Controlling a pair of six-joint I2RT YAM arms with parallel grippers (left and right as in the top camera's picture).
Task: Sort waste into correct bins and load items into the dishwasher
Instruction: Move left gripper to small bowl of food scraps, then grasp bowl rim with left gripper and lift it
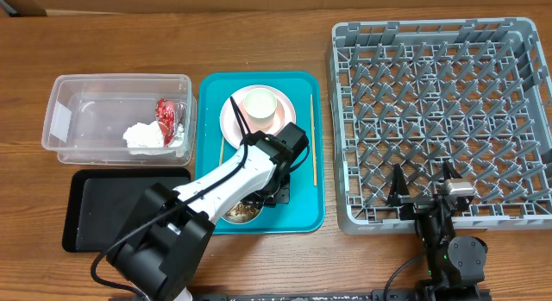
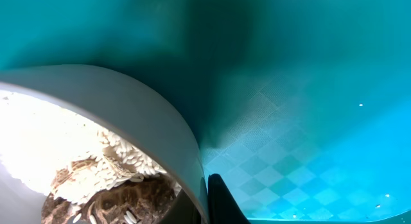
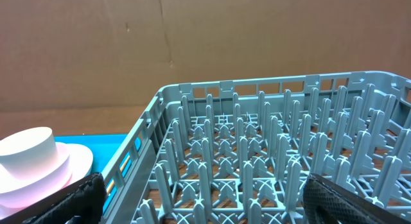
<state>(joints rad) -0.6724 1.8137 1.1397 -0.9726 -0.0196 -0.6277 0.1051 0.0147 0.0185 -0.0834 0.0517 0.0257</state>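
Clear tub (image 1: 65,120) holds the napkin (image 1: 142,135) and red wrapper (image 1: 166,111), with the black tray (image 1: 103,206) just in front. My left gripper (image 1: 272,193) is down on the teal tray (image 1: 306,197), jaws closed at the rim of the grey-green bowl (image 2: 128,102) of rice (image 2: 122,156). One finger (image 2: 221,201) is outside its wall, and the pink plate (image 1: 231,116) with the white cup (image 1: 259,105) sits behind. My right gripper (image 1: 423,193) hangs wide open at the dish rack (image 1: 440,120) near edge.
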